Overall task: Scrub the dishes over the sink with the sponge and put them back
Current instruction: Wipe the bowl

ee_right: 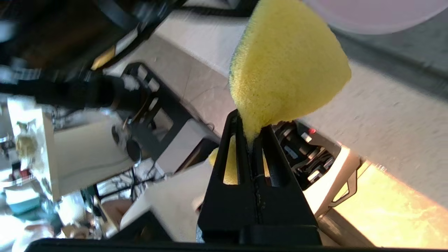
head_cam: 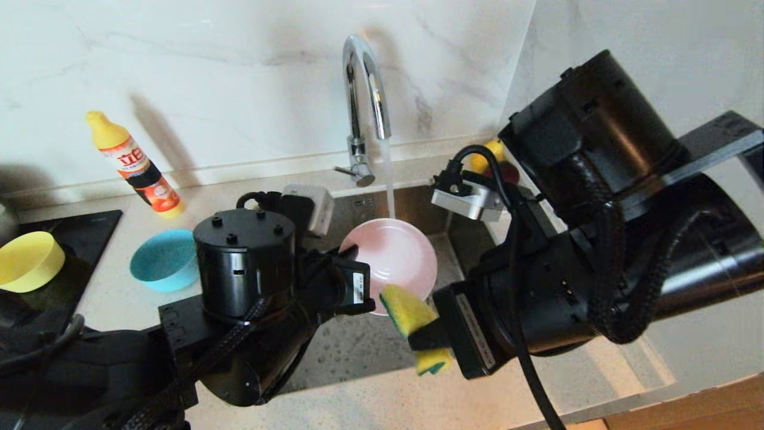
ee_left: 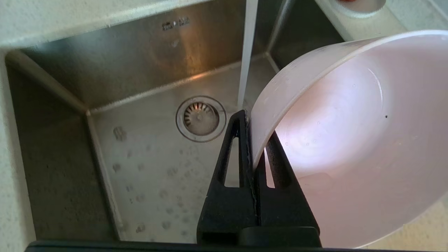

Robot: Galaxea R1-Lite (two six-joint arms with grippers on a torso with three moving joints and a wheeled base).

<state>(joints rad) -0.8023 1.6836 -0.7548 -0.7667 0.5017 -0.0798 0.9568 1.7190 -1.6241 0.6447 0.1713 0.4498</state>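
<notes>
The pink bowl (head_cam: 391, 258) sits at the centre of the head view, tilted over the sink (head_cam: 352, 349), its open face turned toward the lower right of the frame. The left gripper (head_cam: 364, 286) is clamped on its rim: in the left wrist view the two black fingers (ee_left: 232, 154) pinch the bowl's thin wall (ee_left: 280, 101) between them. A stream of water (head_cam: 389, 179) falls from the chrome tap (head_cam: 364, 89) past the bowl's upper edge into the sink.

Just below and right of the bowl, the sponge (head_cam: 412, 313) is squeezed at its narrow waist in the closed right gripper (head_cam: 430, 340); its broad yellow fan (ee_right: 287, 63) points up at the bowl's lower rim, near it or just touching, I cannot tell which.

The step in hand looks like the scrub of this bowl. To do it well, the sponge's flat face should meet the inner surface squarely and sweep round it, with light pressure, since the bowl hangs from one rim pinch and could twist or slip. Keeping the bowl over the basin lets the water run down to the drain strainer (ee_left: 200, 118).

Further out, on the counter at the left of the head view, wait the blue bowl (head_cam: 164, 260) and, on the black cooktop, the yellow bowl (head_cam: 30, 261), with a detergent bottle (head_cam: 134, 164) behind them.
</notes>
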